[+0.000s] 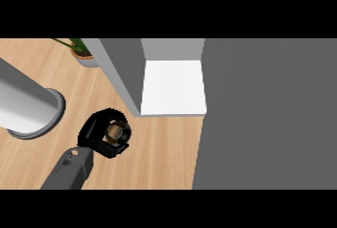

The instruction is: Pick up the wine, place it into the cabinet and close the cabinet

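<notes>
Head view: left hand (99,133) is curled right around the wine bottle (117,130), seen top-down over the wooden counter (158,156), just left of the open cabinet (172,87), potted plant (82,53) behind, no readable label anywhere.

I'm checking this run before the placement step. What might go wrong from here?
The left hand is curled round the wine, close to the cabinet's grey side wall; the bottle might clip that wall going in. The large grey door at the right narrows the way in, so the forearm may brush it.
</notes>
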`<state>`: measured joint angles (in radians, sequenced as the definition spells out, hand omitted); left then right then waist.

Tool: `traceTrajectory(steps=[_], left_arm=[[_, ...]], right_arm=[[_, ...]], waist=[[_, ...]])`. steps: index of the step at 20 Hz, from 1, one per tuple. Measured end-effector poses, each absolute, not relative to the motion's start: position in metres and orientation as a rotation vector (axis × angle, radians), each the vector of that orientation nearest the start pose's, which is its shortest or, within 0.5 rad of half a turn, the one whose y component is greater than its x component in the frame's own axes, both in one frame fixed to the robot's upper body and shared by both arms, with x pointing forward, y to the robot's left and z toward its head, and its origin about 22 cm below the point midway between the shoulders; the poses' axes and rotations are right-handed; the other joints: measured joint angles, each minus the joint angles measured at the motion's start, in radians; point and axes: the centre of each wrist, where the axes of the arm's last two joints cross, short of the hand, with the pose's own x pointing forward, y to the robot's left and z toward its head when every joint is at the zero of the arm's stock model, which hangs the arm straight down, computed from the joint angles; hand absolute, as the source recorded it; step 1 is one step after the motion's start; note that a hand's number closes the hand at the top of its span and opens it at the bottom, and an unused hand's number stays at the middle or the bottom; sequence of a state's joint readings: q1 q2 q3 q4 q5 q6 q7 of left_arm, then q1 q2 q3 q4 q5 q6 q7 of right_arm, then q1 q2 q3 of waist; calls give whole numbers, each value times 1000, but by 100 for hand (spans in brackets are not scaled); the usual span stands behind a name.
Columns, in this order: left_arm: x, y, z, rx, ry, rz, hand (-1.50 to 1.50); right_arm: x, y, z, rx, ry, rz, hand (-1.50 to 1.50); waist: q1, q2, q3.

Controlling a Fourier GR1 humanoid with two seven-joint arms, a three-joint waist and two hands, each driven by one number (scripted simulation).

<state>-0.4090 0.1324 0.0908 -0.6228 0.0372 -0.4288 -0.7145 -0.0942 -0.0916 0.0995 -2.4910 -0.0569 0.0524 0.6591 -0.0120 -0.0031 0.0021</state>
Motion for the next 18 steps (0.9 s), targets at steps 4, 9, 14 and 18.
traceTrajectory(steps=[4, 9, 14, 18], left_arm=[[293, 269, -103, -345, -1744, -118, 150], [273, 293, -101, -217, -1794, 2, 150], [257, 309, -89, -95, -1871, 14, 150], [253, 310, -68, -112, -1925, 35, 150]], right_arm=[[152, -213, 205, 115, -1909, 244, -150], [152, -213, 207, 113, -1900, 235, -150], [151, -215, 206, 105, -1890, 230, -150], [151, -213, 207, 117, -1893, 237, -150]], waist=[[8, -2, 0], [16, -4, 0], [16, -2, -1], [17, -2, -1]])
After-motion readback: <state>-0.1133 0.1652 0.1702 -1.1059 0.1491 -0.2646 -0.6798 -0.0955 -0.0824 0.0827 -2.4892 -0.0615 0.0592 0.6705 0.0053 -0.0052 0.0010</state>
